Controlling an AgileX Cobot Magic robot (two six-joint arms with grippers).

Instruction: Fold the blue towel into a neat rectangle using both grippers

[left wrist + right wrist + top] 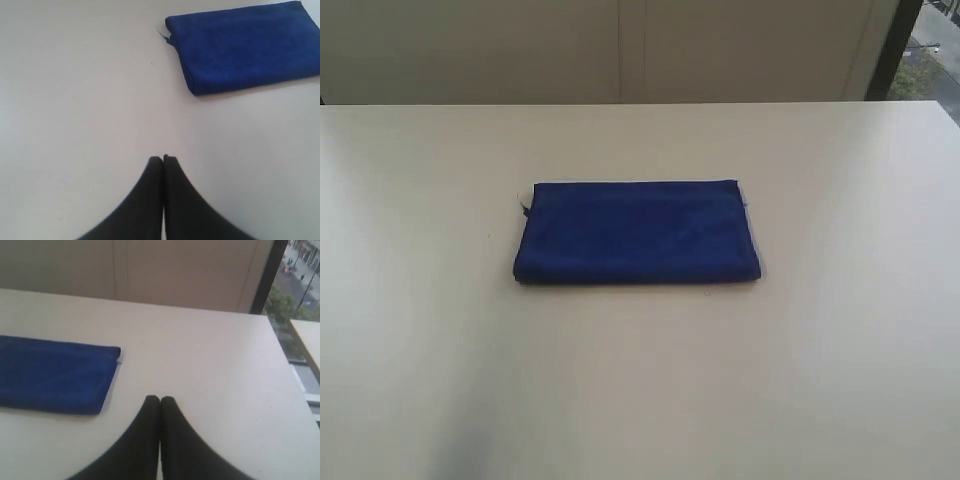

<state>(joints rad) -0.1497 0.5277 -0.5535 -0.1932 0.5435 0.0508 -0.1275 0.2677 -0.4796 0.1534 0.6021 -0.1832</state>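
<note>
The blue towel (638,232), clear of every edge of the table (840,380), already looks a tidy rectangle; left gripper (163,159) and right gripper (160,399), clenched empty, probably need no further fold.

My table (420,350) is a plain cream-white top, matte, with a few tiny specks on it. The blue towel (638,232) lies flat on it near the middle, folded into a rectangle, with its long sides running across the exterior view. The layers sit stacked with their edges close to even. A thin pale strip (749,205) shows along the right short edge. A small dark thread (524,209) sticks out at the far left corner.
</note>
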